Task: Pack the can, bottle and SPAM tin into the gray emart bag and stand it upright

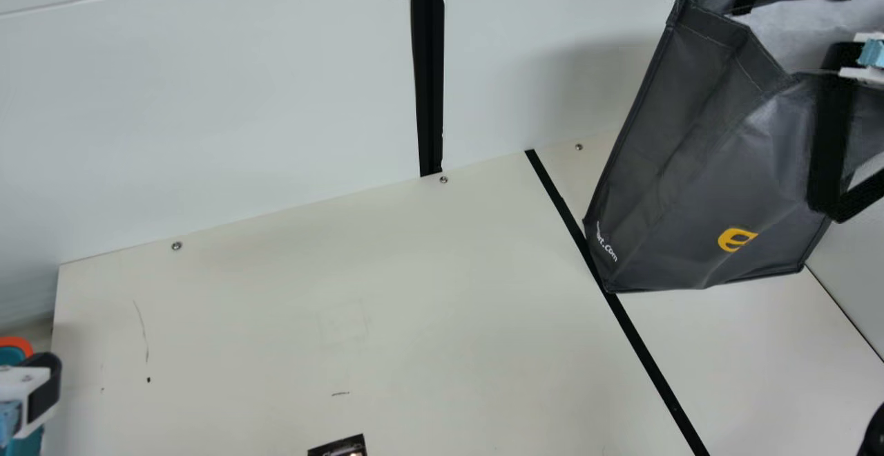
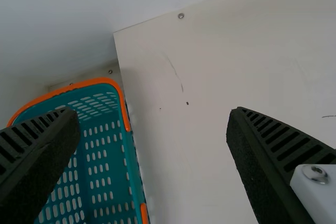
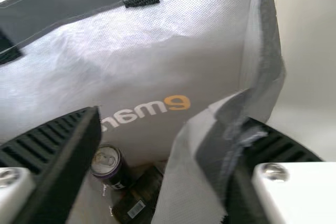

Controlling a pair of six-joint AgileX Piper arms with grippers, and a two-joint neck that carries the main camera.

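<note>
From the neck I look down across the table (image 1: 311, 318) toward the white wall (image 1: 207, 97) behind the gray emart bag (image 1: 697, 179). My right wrist camera peers steeply into it from close in; both views share it. Well left of it, my left wrist camera looks down nearer on the table corner and teal basket (image 2: 135, 171), shared with the main view.

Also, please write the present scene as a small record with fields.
bag: gray emart bag, mouth upward, at the right
inside bag: can; dark item beside it, kind unclear
left end effector: open
right end effector: open, at the bag's mouth
far left: teal basket with orange rim
table: cream, black stripe
</note>
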